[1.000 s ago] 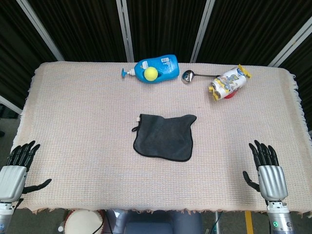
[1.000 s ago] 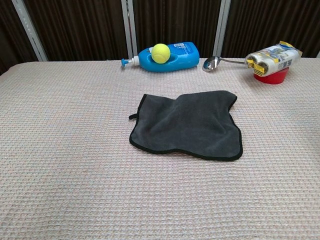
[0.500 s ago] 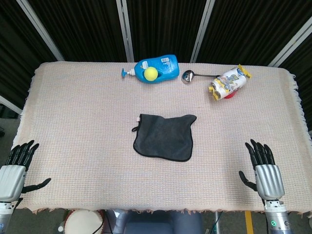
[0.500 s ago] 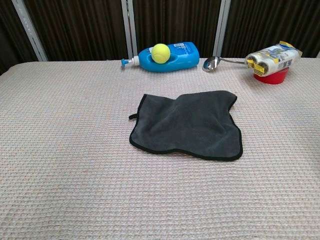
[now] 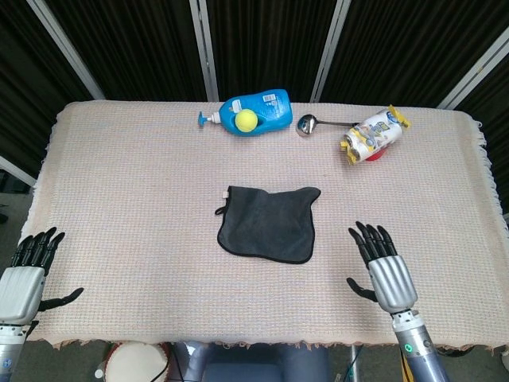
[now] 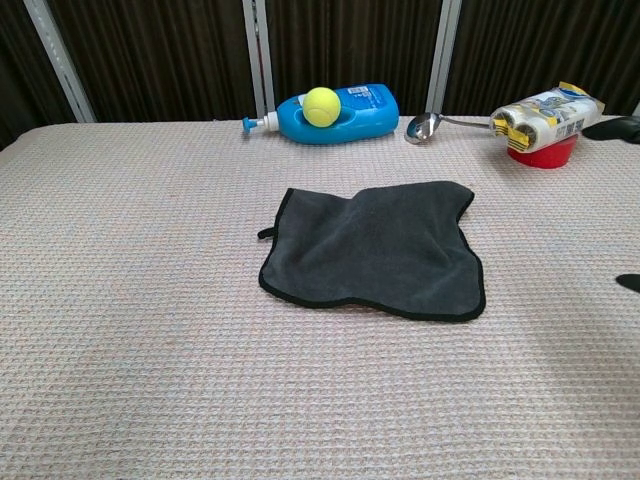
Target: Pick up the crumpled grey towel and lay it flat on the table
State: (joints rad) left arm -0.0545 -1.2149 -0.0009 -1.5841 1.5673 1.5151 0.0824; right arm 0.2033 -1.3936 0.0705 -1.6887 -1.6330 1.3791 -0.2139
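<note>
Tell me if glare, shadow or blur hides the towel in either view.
Head view: even light, grey towel sharp, no glare; right hand clear of it. Chest view: towel sharp with soft fold shading only; dark blurred hand tips at the right edge.

Since the earlier pictures we have moved our right hand leftward across the lower part of the head view, from the lower right corner in toward the grey towel, though the two remain apart. The hand is still spread flat with fingers apart and holds nothing. In the chest view, dark fingertips now poke in at the right edge near the upper right, and another dark tip shows lower on that edge, where before we saw none.
</note>
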